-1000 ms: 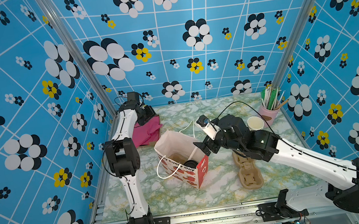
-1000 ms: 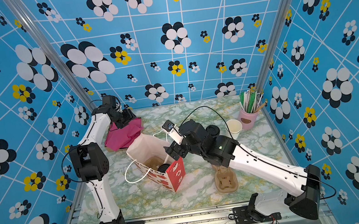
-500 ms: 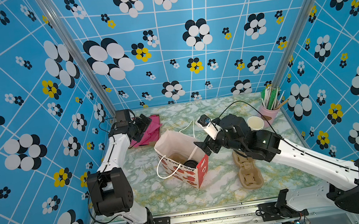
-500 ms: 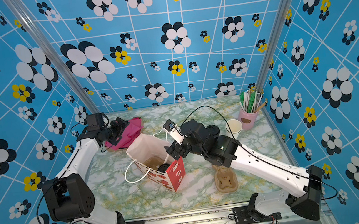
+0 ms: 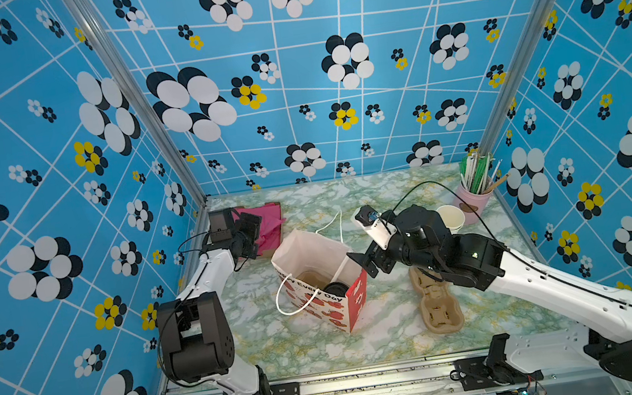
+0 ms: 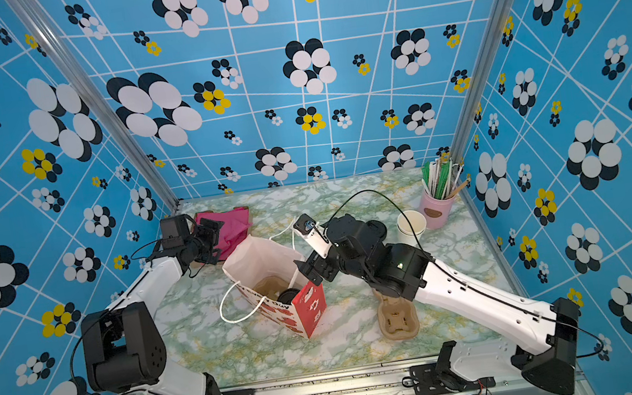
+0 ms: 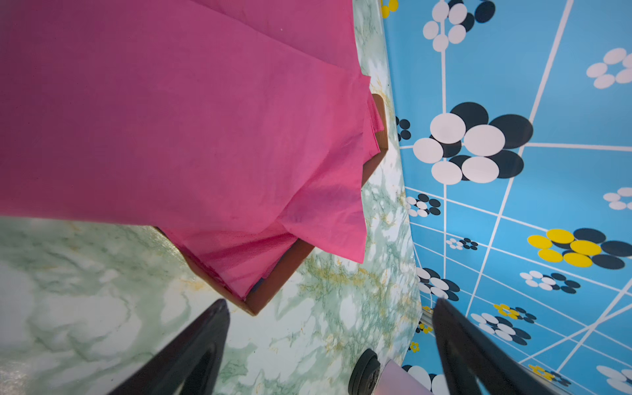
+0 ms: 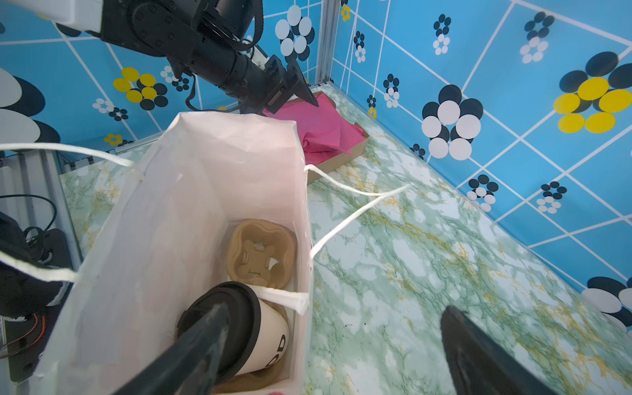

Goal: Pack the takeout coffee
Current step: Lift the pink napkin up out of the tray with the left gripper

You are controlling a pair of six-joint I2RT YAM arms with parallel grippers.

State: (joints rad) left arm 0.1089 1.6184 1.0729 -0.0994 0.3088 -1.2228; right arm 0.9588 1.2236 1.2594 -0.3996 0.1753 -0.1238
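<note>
At far left, the left gripper (image 5: 251, 233) is found spread wide with nothing between its fingers. It is held above the table (image 5: 306, 347) just beside a tray (image 7: 284, 273) of pink tissue (image 5: 267, 222). In the left wrist view the tissue is seen draped over the tray's edge, apart from both fingers.

At centre, a paper bag (image 5: 305, 250) is seen standing open. A moulded carrier (image 8: 261, 253) is seated on its floor. The coffee (image 8: 266, 331) is set in the carrier's end nearer the right gripper, upright or slightly tilted, with its black lid (image 5: 333, 289) on. The other socket is seen unfilled.

Right of centre, the right gripper (image 5: 365, 263) is poised at the bag's right rim, fully spread and grasping nothing. Both fingers are held above the rim, neither of them inside the bag. The coffee thus lies well below both fingers. Neither finger is touching the lid.

Further right, a second carrier (image 5: 439, 311) is noted flat on the table, partly under the right arm. A lidless cup (image 5: 451, 217) and a pink pot (image 5: 472, 201) of straws are placed near the back right corner.
</note>
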